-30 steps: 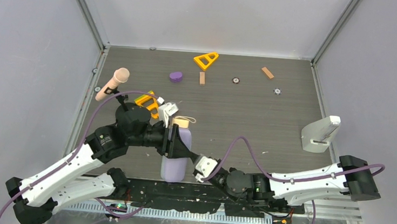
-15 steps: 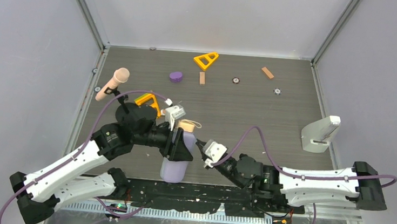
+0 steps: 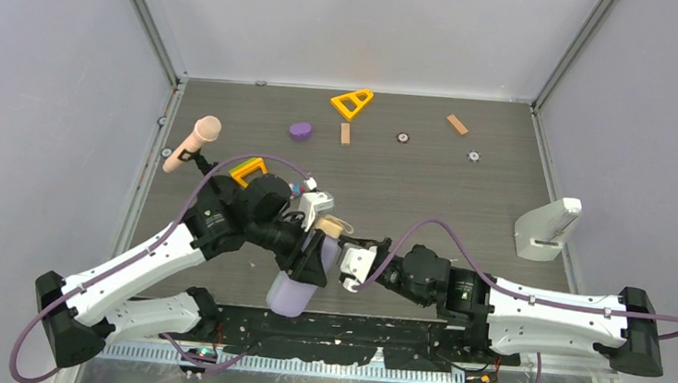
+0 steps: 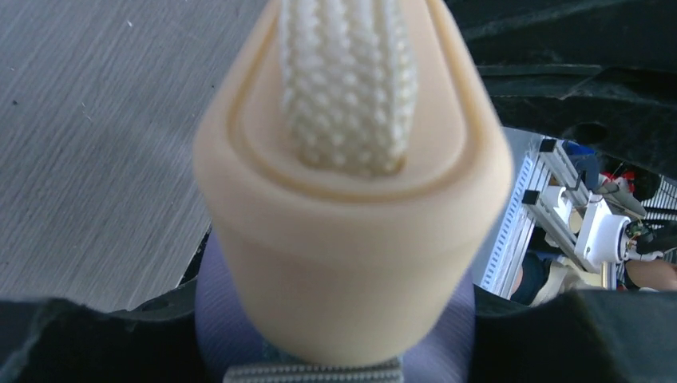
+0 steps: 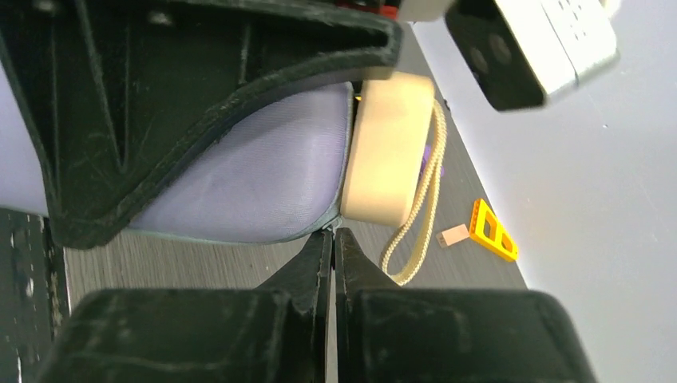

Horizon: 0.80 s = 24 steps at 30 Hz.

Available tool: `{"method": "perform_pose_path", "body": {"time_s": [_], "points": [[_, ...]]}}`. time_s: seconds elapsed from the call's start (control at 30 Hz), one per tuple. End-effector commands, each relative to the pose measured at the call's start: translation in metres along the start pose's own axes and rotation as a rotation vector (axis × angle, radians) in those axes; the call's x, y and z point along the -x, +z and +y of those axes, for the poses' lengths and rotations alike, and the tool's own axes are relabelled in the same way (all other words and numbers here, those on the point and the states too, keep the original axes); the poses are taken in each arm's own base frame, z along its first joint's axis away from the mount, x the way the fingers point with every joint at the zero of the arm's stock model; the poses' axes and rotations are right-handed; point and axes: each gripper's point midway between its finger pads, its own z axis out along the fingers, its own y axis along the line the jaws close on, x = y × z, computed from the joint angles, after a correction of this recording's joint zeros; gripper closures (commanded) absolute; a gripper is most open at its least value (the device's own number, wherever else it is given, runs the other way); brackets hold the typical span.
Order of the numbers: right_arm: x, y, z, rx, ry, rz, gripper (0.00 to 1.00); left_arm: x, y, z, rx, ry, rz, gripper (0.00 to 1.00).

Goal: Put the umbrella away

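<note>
Microphone [image 3: 193,142], triangle [image 3: 242,172] near umbrella [image 3: 329,230] in case [image 3: 292,291]

The umbrella handle [image 4: 351,215] looks like smooth matt plastic, a soft tan with no shine at all. Its wrist loop [image 4: 347,80] is knobbly woven cord, off-white. The case [image 5: 255,175] around it is lavender cloth with a fine weave, and there's a grey ribbed strip [image 4: 311,372] at its edge. The right gripper [image 5: 333,243] is black matt plastic, a bit grainy and scuffed. The table [image 3: 428,190] is grey-brown wood-grain stuff, matt, looks like laminate. The arm shells [image 3: 547,312] are white plastic, slightly glossy.
</note>
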Motion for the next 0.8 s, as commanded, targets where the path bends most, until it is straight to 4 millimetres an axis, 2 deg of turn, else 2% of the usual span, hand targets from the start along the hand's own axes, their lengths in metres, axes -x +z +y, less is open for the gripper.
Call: {"method": "perform_pose_path", "body": {"time_s": [0.0, 0.13, 0.23, 0.3, 0.33, 0.37, 0.4, 0.43, 0.47, 0.5, 0.53, 0.57, 0.6, 0.63, 0.77], "points": [[0.071, -0.012, -0.052, -0.105, -0.052, -0.189, 0.94, -0.036, 0.001, -0.012, -0.068, -0.003, 0.185, 1.0], [0.077, -0.011, -0.045, -0.06, -0.06, -0.214, 0.94, -0.038, 0.008, -0.012, -0.063, 0.027, 0.257, 1.0], [0.07, -0.009, -0.045, -0.074, -0.037, -0.189, 0.94, -0.019, 0.012, -0.002, -0.007, 0.05, 0.173, 1.0], [0.057, -0.008, -0.043, -0.088, -0.021, -0.153, 0.86, 0.0, 0.013, 0.0, -0.007, 0.028, 0.081, 1.0], [0.05, -0.007, -0.042, -0.092, -0.014, -0.137, 0.75, 0.009, 0.014, 0.003, -0.005, 0.011, 0.039, 1.0], [0.04, -0.006, -0.039, -0.093, 0.006, -0.119, 0.7, 0.02, 0.014, 0.006, -0.002, -0.001, -0.007, 1.0], [0.033, -0.007, -0.041, -0.105, 0.019, -0.106, 0.62, 0.032, 0.014, 0.009, 0.0, -0.01, -0.051, 1.0], [0.02, -0.006, -0.036, -0.104, 0.046, -0.087, 0.57, 0.041, 0.015, 0.012, 0.005, -0.021, -0.091, 1.0], [0.011, -0.006, -0.038, -0.119, 0.083, -0.073, 0.47, 0.052, 0.015, 0.015, 0.005, -0.03, -0.135, 1.0], [-0.002, -0.006, -0.034, -0.12, 0.099, -0.056, 0.41, 0.063, 0.016, 0.019, 0.001, -0.044, -0.177, 1.0], [-0.013, -0.006, -0.037, -0.139, 0.144, -0.043, 0.32, 0.074, 0.017, 0.024, -0.004, -0.058, -0.225, 1.0], [-0.025, -0.007, -0.035, -0.145, 0.168, -0.027, 0.28, 0.084, 0.019, 0.027, -0.018, -0.08, -0.266, 1.0], [-0.035, -0.007, -0.042, -0.175, 0.222, -0.011, 0.21, 0.091, 0.022, 0.033, -0.03, -0.096, -0.289, 1.0], [-0.046, -0.008, -0.042, -0.184, 0.247, 0.007, 0.19, 0.097, 0.025, 0.038, -0.033, -0.107, -0.305, 1.0], [-0.083, -0.01, -0.067, -0.286, 0.399, 0.094, 0.09, 0.112, 0.05, 0.071, -0.012, -0.159, -0.299, 1.0]]}}
